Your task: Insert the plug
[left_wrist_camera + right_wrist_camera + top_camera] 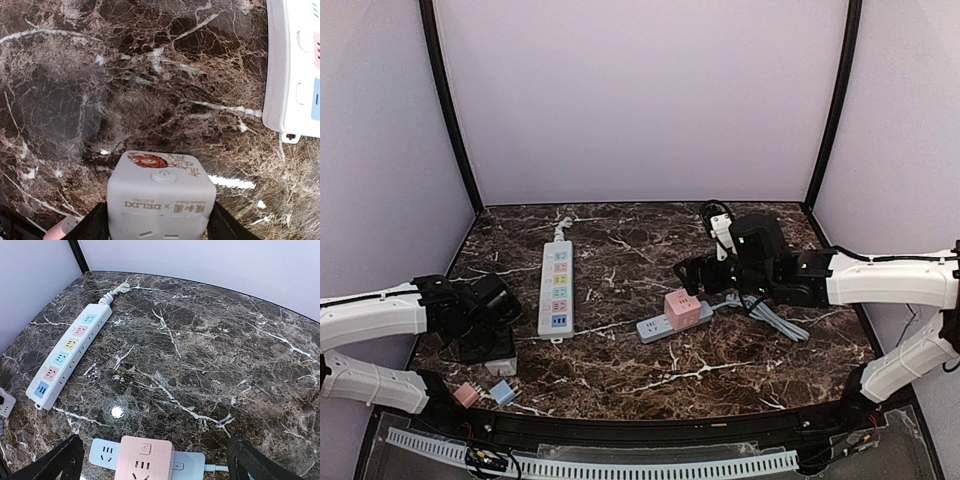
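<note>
My left gripper (492,335) is low at the table's near left, shut on a white cube plug (160,192) marked DELIXI. Its black fingers (95,226) press both sides of the cube. The long white power strip (556,288) with coloured sockets lies to its right and shows at the edge of the left wrist view (295,65). My right gripper (155,465) is open wide over a pink cube plug (145,460). That cube sits in a small grey-white strip (187,464) right of centre (672,322).
A small pink cube (467,394) and a small blue cube (503,391) lie near the front left edge. The small strip's grey cable (775,318) runs right, under my right arm. Black frame posts and pale walls surround the marble table.
</note>
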`<state>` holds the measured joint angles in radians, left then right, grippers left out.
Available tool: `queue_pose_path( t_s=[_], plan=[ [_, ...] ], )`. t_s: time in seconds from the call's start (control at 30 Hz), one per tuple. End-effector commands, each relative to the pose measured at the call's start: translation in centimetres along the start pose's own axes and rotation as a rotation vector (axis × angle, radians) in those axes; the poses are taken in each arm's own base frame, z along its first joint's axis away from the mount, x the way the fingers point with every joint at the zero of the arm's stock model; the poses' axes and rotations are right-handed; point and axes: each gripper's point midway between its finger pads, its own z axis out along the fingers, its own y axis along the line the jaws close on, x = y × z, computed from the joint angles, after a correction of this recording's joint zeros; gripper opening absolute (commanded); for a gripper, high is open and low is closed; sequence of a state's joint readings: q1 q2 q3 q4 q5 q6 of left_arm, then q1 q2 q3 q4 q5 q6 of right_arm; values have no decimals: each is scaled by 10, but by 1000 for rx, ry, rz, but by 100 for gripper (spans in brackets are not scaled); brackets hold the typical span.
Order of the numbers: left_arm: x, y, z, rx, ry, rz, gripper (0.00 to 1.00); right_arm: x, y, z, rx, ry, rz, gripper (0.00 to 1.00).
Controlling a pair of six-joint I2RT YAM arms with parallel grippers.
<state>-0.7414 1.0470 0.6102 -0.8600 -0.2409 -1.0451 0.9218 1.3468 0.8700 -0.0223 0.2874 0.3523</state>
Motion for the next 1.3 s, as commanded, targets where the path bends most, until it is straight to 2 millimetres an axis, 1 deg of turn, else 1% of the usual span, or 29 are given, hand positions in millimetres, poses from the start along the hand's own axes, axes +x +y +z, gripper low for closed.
queue_pose_path(
  t_s=[0.0,0.17,0.33,0.47,0.7,0.77,0.8,0.83,0.87,0.9,0.93,1.1,1.13,1.17,1.2,1.23,1.27],
  plan=[
    [5,1,3,-10,36,27,66,-2,-3,-1,1,-14,0,99],
    [13,-1,7,-6,78,63,70,-2,-2,-1,0,-14,0,99],
    [23,3,10,-22,125,81,70,-1,-2,-1,-2,-13,0,99],
    [23,8,8,-33,121,88,68,-1,-2,0,-1,-9,-3,99],
    [20,8,6,-34,111,96,58,1,-1,3,-3,-1,-6,99],
    [19,7,6,-36,107,103,52,1,-1,3,-4,-1,-6,99],
    [17,6,5,-31,102,109,46,1,-1,3,-4,-2,-7,99],
    [17,5,4,-32,101,113,43,1,-1,3,-3,-1,-7,99],
    [14,3,1,-24,96,122,37,1,-1,3,-2,-1,-8,99],
    [13,2,0,-19,93,128,34,1,-1,3,-2,-2,-8,99],
    [9,-5,-4,4,83,144,29,1,-1,3,-2,-1,-8,99],
    [0,-32,-14,144,37,199,20,1,-1,3,-2,-2,-14,99],
    [-3,-40,-16,183,22,219,18,1,-1,3,-3,-2,-16,99],
    [-5,-44,-18,198,13,228,12,2,-1,2,-4,-2,-18,99],
    [-8,-47,-19,207,-1,252,10,2,-1,2,-5,-1,-18,99],
    [-11,-50,-21,212,-13,275,5,2,-2,2,-3,-1,-20,99],
    [-13,-51,-20,203,-20,287,3,3,-2,2,-3,0,-21,99]
  ],
)
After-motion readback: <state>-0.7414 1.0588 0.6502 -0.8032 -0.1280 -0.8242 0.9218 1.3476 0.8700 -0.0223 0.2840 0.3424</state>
